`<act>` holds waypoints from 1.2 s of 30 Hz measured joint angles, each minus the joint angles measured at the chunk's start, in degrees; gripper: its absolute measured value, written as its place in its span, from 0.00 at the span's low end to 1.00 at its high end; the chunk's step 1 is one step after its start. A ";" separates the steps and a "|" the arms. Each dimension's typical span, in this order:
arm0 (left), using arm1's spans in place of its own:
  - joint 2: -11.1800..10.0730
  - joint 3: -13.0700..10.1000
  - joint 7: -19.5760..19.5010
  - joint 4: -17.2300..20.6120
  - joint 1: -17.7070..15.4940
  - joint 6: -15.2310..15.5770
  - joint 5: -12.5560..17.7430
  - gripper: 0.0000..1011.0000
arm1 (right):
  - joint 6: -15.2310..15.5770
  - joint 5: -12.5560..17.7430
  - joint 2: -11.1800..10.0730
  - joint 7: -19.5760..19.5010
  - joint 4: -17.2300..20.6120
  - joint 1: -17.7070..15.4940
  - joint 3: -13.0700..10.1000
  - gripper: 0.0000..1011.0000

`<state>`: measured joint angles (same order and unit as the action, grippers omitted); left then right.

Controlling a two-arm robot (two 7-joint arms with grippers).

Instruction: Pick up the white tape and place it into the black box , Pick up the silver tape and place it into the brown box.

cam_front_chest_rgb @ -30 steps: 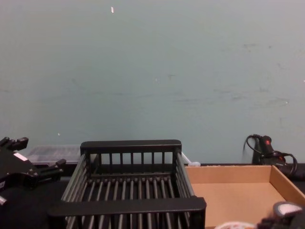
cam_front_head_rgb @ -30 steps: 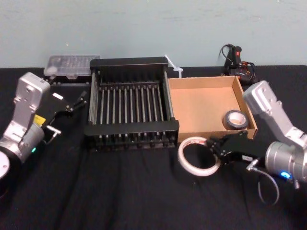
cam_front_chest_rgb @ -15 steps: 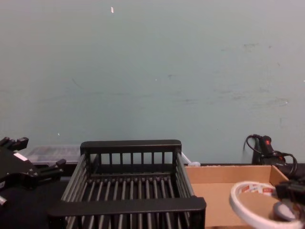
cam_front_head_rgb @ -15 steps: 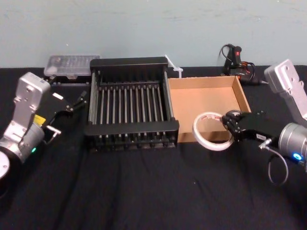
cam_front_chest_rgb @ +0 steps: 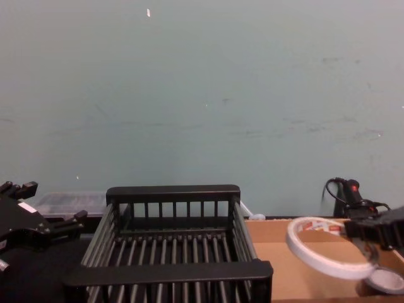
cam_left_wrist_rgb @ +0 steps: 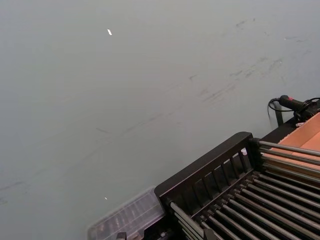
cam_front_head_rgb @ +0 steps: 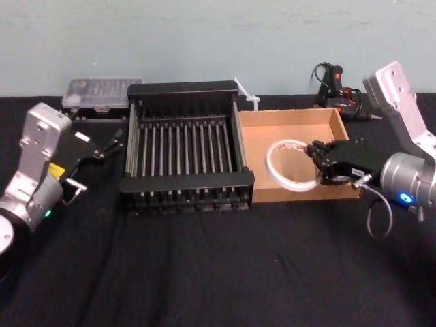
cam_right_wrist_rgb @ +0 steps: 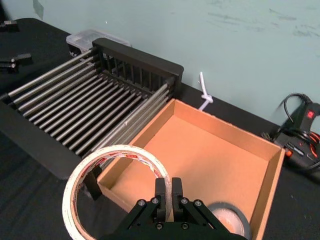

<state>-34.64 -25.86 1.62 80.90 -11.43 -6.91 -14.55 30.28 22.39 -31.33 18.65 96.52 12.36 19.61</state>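
Observation:
My right gripper (cam_front_head_rgb: 317,158) is shut on the white tape (cam_front_head_rgb: 286,181), a thin ring with red marks. Its fingers (cam_right_wrist_rgb: 161,189) pinch the ring's wall (cam_right_wrist_rgb: 117,151). The ring (cam_front_chest_rgb: 325,262) hangs tilted in the air over the front left part of the brown box (cam_front_head_rgb: 286,119), right of the black box (cam_front_head_rgb: 187,182). Inside the brown box (cam_right_wrist_rgb: 210,155) the silver tape (cam_right_wrist_rgb: 227,216) lies flat at its front right corner, just under my right gripper (cam_right_wrist_rgb: 168,186). At the table's left, beside the black box (cam_front_chest_rgb: 170,273), my left gripper (cam_front_head_rgb: 102,146) stands open and parked.
A clear plastic case (cam_front_head_rgb: 102,92) lies behind the black box at the back left. A black and red tool with cables (cam_front_head_rgb: 334,82) sits behind the brown box. A white strip (cam_front_head_rgb: 246,95) lies between the two boxes at the back. Black cloth covers the table.
My right gripper has lifted the white tape from the cloth in front of the brown box and carried it up and back over that box. The left arm has not moved.

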 joint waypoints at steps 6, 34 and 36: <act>0.00 0.00 0.00 0.00 0.00 0.00 0.00 0.99 | 0.50 -0.81 1.43 0.75 -1.76 2.82 1.43 0.08; 0.00 0.00 0.00 0.00 0.00 0.00 0.00 0.99 | -0.95 -6.36 7.95 5.14 -10.16 14.12 9.48 0.08; 0.00 0.00 0.00 0.00 0.00 0.00 0.00 0.99 | -1.15 -6.79 8.64 5.37 -10.95 14.83 10.02 0.08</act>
<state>-34.65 -25.86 1.62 80.90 -11.43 -6.91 -14.55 29.13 15.60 -22.69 24.02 85.57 27.19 29.63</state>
